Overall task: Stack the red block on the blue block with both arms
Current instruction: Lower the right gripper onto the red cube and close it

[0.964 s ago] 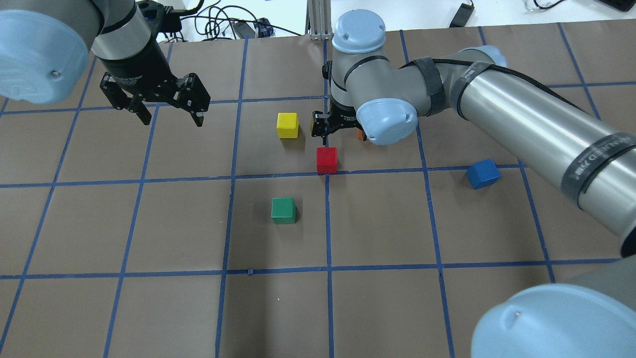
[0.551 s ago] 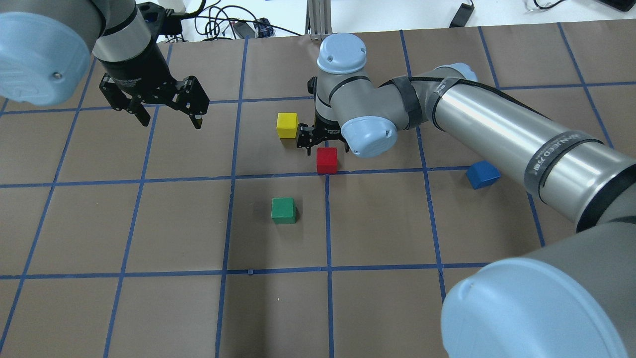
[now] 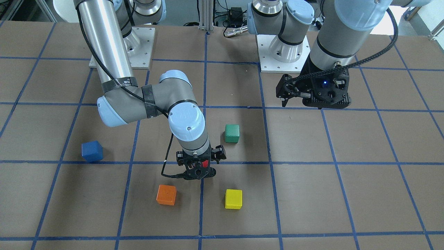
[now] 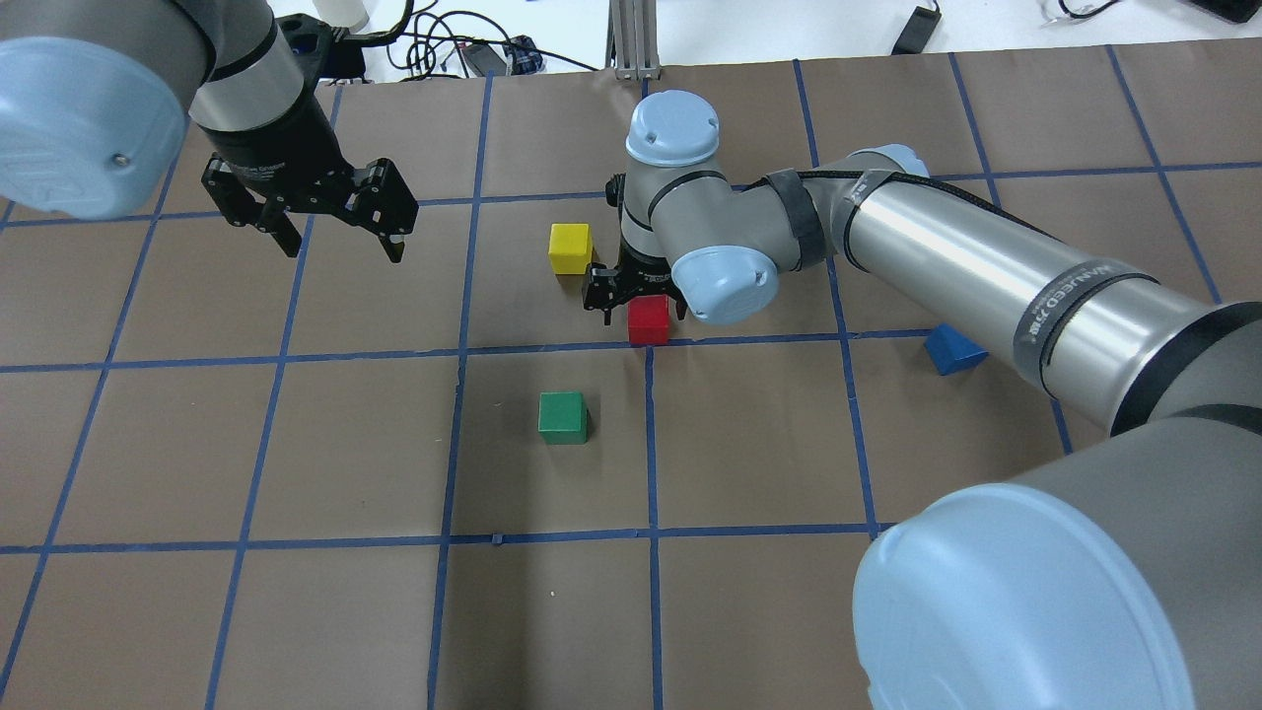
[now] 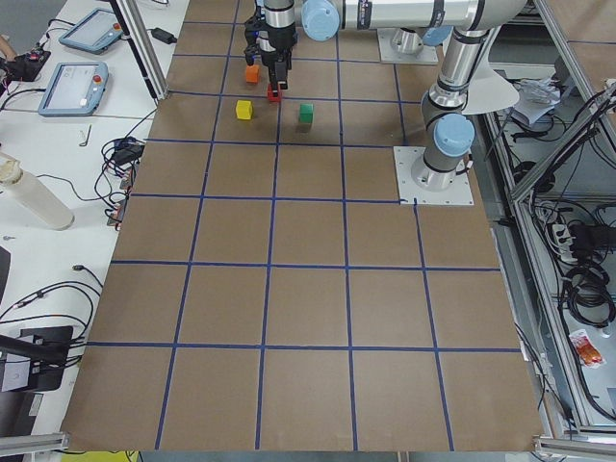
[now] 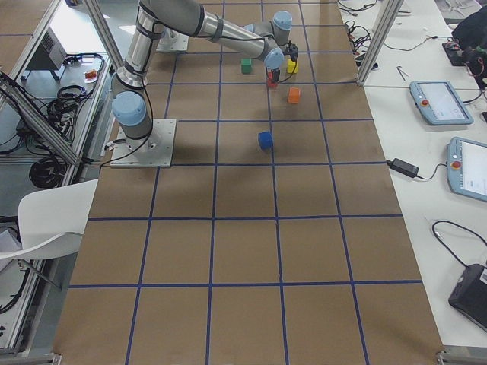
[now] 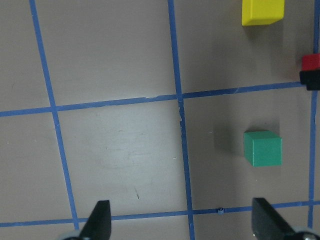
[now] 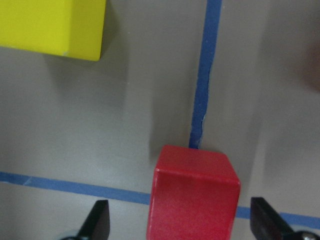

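I have the right gripper (image 4: 636,296), jaws apart, straddling the red block (image 4: 648,325) at centre, ungripped; blue block (image 4: 949,350) waits bare at right; left gripper (image 4: 342,247) hangs, jaws apart, upper left.

A: Setting: home, shop?
B: Robotics lab. Two arms (image 3: 110,52) bolted to base plates (image 5: 409,192), blue-taped grid table (image 5: 308,289), teach pendants (image 6: 437,103) on side bench (image 6: 426,190), loose cables (image 5: 582,279), aluminium framing (image 6: 378,38).
A: Lab, tagged.

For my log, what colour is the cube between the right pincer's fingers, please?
Red block, best in right wrist view.
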Action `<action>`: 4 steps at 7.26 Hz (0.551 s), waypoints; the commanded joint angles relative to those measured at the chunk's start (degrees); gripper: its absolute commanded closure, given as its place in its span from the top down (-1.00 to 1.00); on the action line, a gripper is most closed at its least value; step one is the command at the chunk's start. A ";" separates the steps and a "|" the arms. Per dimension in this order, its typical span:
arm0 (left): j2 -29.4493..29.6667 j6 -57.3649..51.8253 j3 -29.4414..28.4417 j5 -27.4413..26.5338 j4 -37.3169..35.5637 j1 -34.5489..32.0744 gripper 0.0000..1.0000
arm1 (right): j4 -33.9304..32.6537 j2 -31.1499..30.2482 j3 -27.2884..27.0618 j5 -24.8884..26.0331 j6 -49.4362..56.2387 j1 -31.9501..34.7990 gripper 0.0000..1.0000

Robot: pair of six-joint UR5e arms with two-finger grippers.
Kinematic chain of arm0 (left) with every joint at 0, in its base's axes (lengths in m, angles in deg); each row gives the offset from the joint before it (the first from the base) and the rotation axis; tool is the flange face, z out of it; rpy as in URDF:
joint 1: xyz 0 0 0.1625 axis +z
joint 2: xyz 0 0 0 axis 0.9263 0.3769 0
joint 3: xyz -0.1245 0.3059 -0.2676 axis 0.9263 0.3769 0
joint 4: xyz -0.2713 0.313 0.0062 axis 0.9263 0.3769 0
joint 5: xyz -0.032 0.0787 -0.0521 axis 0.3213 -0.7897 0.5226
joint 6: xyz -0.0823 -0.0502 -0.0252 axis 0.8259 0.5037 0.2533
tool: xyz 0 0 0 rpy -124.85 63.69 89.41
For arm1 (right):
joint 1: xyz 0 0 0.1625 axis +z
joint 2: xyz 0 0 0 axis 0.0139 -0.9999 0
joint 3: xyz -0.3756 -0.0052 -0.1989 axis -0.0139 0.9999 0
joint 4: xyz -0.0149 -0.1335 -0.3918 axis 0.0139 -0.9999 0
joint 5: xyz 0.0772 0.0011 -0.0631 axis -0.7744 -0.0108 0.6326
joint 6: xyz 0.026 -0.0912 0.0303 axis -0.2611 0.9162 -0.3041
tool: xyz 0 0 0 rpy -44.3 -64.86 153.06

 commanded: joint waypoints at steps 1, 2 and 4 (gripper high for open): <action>-0.09 0.10 0.02 -0.02 -0.01 -0.01 1.00 | -0.12 0.30 -0.09 0.01 -0.01 0.00 -0.08; -0.09 0.10 0.02 -0.11 -0.01 -0.01 1.00 | 0.14 0.21 -0.01 0.54 -0.10 0.00 -0.71; -0.09 0.19 0.20 -0.11 0.08 -0.01 1.00 | 2.93 -0.49 0.34 0.98 -0.10 -0.08 -1.00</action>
